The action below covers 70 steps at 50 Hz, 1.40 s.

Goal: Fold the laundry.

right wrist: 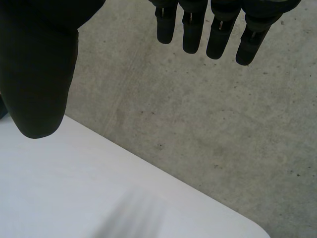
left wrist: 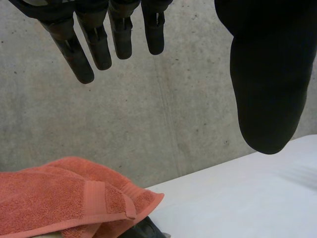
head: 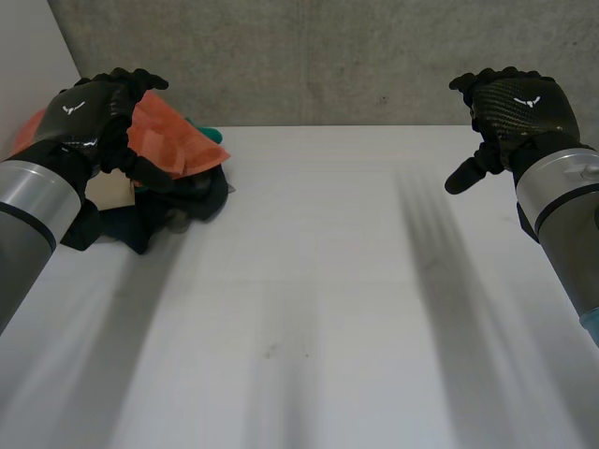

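Observation:
A heap of laundry lies at the table's far left corner: an orange towel (head: 168, 142) on top, dark cloth (head: 178, 201) under it, a bit of teal cloth (head: 211, 134) behind. My left hand (head: 94, 112) hovers above this heap, open and empty. In the left wrist view its fingers (left wrist: 96, 42) hang relaxed above the orange towel (left wrist: 59, 198), apart from it. My right hand (head: 510, 112) floats over the far right of the table, open, holding nothing. In the right wrist view its fingers (right wrist: 218, 34) and thumb are spread.
The white table (head: 318, 299) stretches bare from the heap to the right edge and the front. A grey concrete wall (head: 328, 56) stands right behind the table's far edge. A pale wall panel (head: 23, 65) borders the far left.

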Motion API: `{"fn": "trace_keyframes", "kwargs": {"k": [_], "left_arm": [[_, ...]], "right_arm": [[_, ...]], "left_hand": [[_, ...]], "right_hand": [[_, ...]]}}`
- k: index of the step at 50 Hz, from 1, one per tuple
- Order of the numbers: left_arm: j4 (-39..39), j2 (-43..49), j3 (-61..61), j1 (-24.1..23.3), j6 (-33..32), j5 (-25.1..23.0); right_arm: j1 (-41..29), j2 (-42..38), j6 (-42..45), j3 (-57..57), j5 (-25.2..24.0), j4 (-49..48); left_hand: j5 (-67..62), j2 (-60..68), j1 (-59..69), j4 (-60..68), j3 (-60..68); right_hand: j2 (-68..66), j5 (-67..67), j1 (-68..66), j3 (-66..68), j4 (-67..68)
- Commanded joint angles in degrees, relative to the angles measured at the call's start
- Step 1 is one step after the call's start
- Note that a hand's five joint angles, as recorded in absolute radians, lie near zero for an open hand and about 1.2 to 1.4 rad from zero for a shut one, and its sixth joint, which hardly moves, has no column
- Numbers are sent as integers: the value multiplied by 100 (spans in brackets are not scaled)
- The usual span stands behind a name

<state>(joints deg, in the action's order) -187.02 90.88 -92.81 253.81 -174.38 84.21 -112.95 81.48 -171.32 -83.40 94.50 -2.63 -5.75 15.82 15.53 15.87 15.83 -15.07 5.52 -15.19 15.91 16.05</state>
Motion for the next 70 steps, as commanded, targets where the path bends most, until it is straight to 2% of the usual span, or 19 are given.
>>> {"fn": "trace_keyframes", "kwargs": {"k": [1, 12, 17, 20, 24, 25, 29, 32, 35, 38, 39, 42, 46, 50, 55, 59, 62, 70], "left_arm": [[-1, -18, 8, 2, 1, -1], [16, -27, 157, -16, -26, -1], [16, 157, 666, 72, -218, -1], [25, 876, 1246, 300, -692, -1], [104, 1729, 1984, 809, -1632, -71], [148, 2044, 2290, 941, -2121, -132], [122, 3010, 2967, 1179, -3072, -334], [113, 3749, 3608, 1310, -3513, -414], [113, 4225, 4015, 1521, -3655, -484], [113, 4701, 4454, 1724, -3691, -476], [113, 4797, 4586, 1733, -3691, -484], [95, 4816, 4596, 1681, -3656, -458], [-80, 4457, 4368, 1453, -3358, -370], [-702, 3054, 3448, 1092, -2813, -370], [-1240, 2031, 2760, 723, -2557, -414], [-1241, 1775, 2601, 258, -2531, -537], [-1241, 1757, 2618, 108, -2539, -564], [-1197, 2547, 2627, 247, -2776, -502]], "right_arm": [[1, -1, 20, -1, -2, 0], [28, 8, 38, 16, -10, 0], [19, 8, 38, 16, -37, 0], [2, 8, 38, 16, -45, 0], [-7, 8, 38, 8, -37, 8], [-7, 8, 38, 8, -37, 17], [-7, 17, 38, -1, -37, 26], [-7, 17, 55, -1, -37, 26], [1, 17, 64, -10, -45, 26], [19, 8, 73, -10, -46, 35], [19, 8, 73, -10, -46, 43], [36, 8, 82, -10, -46, 44], [37, -1, 82, -10, -46, 44], [54, -9, 82, -10, -46, 44], [54, -18, 82, -10, -46, 44], [72, -18, 82, -1, -46, 44], [72, -9, 82, 8, -54, 44], [72, -9, 82, -1, -54, 44]], "left_hand": [[319, -325, -297, -330, -327], [318, -325, -296, -330, -327], [335, -341, -313, -347, -343], [352, -358, -330, -363, -360], [352, -358, -330, -363, -360], [352, -358, -330, -363, -360], [335, -341, -313, -347, -343], [335, -341, -313, -347, -343], [184, -191, -162, -196, -192], [-805, 799, 827, 794, 797], [-2108, 2101, 2130, 2096, 2099], [-6409, 6403, 6431, 6398, 6401], [-6425, 6418, 6447, 6413, 6417], [-6425, 6418, 6447, 6413, 6417], [-6425, 6418, 6447, 6413, 6417], [-6425, 6418, 6447, 6413, 6417], [-6425, 6418, 6447, 6413, 6417], [-6425, 6418, 6447, 6413, 6417]], "right_hand": [[507, -552, 519, -591, -605], [507, -552, 519, -591, -605], [507, -552, 519, -591, -605], [507, -552, 519, -591, -605], [507, -552, 519, -591, -605], [507, -552, 519, -591, -605], [507, -552, 519, -591, -605], [507, -552, 519, -591, -605], [507, -552, 519, -591, -605], [507, -552, 519, -591, -605], [507, -552, 519, -591, -605], [507, -552, 519, -591, -605], [507, -552, 519, -591, -605], [507, -552, 519, -591, -605], [507, -552, 519, -591, -605], [507, -552, 519, -591, -605], [507, -552, 519, -591, -605], [507, -552, 519, -591, -605]]}}
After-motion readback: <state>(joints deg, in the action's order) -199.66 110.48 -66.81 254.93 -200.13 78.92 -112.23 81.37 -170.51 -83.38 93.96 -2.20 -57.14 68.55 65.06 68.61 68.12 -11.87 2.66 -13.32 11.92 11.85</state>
